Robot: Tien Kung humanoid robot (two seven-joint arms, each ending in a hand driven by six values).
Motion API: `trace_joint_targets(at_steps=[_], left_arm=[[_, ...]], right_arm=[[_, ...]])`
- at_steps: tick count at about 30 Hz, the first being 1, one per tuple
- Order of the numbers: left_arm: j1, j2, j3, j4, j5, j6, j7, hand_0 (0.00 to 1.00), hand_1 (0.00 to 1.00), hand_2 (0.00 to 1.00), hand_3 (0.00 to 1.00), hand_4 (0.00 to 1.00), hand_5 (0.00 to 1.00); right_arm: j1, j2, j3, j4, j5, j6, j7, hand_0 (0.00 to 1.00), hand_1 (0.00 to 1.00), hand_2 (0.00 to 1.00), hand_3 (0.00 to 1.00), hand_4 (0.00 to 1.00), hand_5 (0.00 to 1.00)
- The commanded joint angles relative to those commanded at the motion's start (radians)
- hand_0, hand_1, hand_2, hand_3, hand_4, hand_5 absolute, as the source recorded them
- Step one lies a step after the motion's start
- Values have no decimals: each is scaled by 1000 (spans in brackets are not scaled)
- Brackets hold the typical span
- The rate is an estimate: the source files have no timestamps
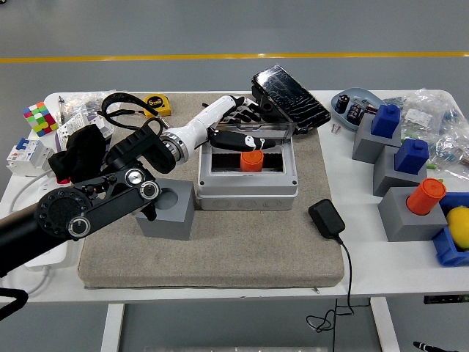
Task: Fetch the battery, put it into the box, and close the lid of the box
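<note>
Head view: the left robot hand (245, 126) reaches over the far rim of the grey box (248, 176), fingers extended against its clear hinged lid (253, 132), gripping nothing. The orange battery (252, 160) stands upright inside the box's open recess. A grey block (168, 210) sits just left of the box on the desk's (352, 275) beige mat (220, 253).

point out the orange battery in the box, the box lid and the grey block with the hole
orange battery (252, 159): head view, on its top face, inside the box.
box lid (253, 133): head view, on the clear panel under the robot hand.
grey block (169, 216): head view, on its front face.
</note>
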Motion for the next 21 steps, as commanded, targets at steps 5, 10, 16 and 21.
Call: trace_joint_targets(at_steps=[5, 10, 16, 21], left_arm=[[11, 6, 8, -36, 8, -13, 19, 648, 703, 695, 709, 998, 349], [17, 1, 35, -33, -2, -20, 23, 647, 707, 696, 710, 998, 354], [16, 0, 42, -42, -6, -21, 21, 649, 711, 696, 713, 998, 357], [26, 3, 7, -68, 0, -23, 22, 647, 711, 696, 712, 998, 357]], right_arm=[[-2, 1, -2, -1, 1, 0, 0, 670, 671, 685, 532, 908, 478], [-3, 2, -2, -1, -1, 0, 0, 670, 671, 685, 532, 908, 478], [-2, 3, 1, -1, -2, 0, 0, 670, 671, 685, 532, 908, 478], [-3, 3, 3, -1, -3, 0, 0, 670, 671, 685, 532, 908, 478]])
